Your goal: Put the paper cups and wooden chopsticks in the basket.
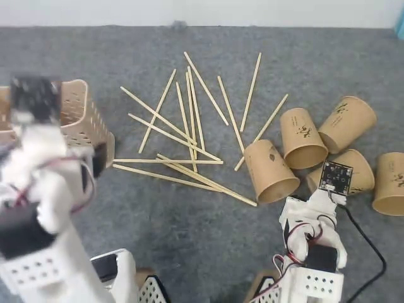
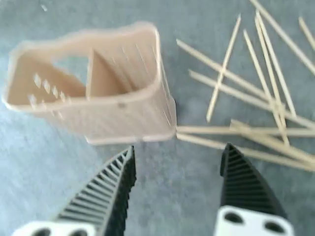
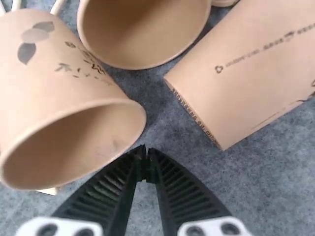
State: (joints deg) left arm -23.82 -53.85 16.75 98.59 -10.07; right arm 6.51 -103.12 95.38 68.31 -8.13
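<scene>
Several brown paper cups lie on their sides at the right of the grey mat, the nearest one (image 1: 270, 171) beside another (image 1: 303, 137). Wooden chopsticks (image 1: 189, 126) are scattered across the middle. The beige perforated basket (image 1: 79, 117) stands at the left, with a divider inside (image 2: 101, 73). My left gripper (image 2: 177, 167) is open just in front of the basket's near wall, empty, with chopsticks (image 2: 236, 132) off to one side. My right gripper (image 3: 146, 160) is shut and empty, its tips beside the rim of a tipped cup (image 3: 64, 128) and near another cup (image 3: 246, 93).
A third cup's open mouth (image 3: 142, 29) faces the right gripper. More cups (image 1: 391, 183) lie at the far right edge of the mat. The mat (image 1: 189, 233) in front of the chopsticks is bare grey felt.
</scene>
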